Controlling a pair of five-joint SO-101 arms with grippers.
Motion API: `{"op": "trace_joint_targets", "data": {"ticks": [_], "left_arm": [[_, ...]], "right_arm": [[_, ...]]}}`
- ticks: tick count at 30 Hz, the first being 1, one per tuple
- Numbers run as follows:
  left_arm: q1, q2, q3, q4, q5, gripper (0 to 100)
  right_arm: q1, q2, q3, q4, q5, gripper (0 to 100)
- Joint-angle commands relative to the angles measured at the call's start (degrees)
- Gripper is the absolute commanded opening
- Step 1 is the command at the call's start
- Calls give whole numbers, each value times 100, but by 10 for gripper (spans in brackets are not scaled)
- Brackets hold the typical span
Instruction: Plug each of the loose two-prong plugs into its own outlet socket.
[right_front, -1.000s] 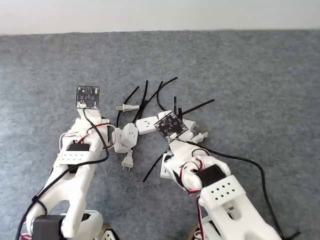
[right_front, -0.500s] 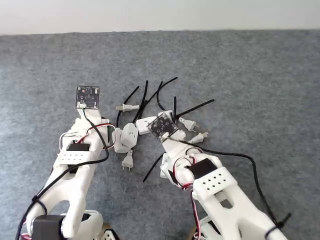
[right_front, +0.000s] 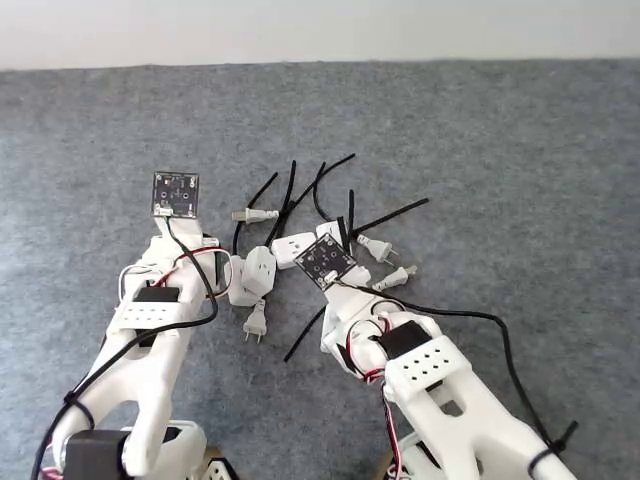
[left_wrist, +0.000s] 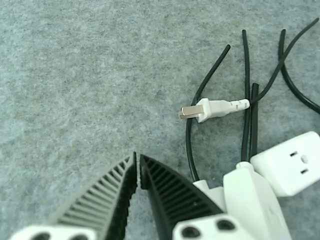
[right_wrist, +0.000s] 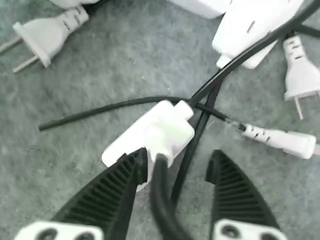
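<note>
While the grey carpeted table (right_front: 520, 150) lies under both arms, the left gripper (left_wrist: 137, 159) hangs over bare carpet with its ribbed black jaws together on nothing. Near it sit a white plastic outlet socket (left_wrist: 290, 162) and a loose white two-prong plug (left_wrist: 212, 108) on a black cord. The right gripper (right_wrist: 180, 156) has its jaws apart above a white rectangular plastic block (right_wrist: 155, 132) crossed by black cords, with a second loose white plug (right_wrist: 47, 35) lying nearby.
</note>
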Motion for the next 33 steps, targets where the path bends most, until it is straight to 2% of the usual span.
{"op": "trace_joint_targets", "data": {"ticks": [1,12,18,27,33], "left_arm": [[-35,-185,-40,-97,26,13],[-35,-185,-40,-97,26,13],[-35,-185,-40,-97,26,13],[-35,-185,-40,-97,18,13],[-35,-185,-40,-97,18,13]], "right_arm": [[-57,-127,-79,-127,53,161],[-57,-127,-246,-57,246,158],[-295,-119,-229,-57,369,152],[-303,-119,-211,-171,730,9],[40,-295,-237,13,730,9]]}}
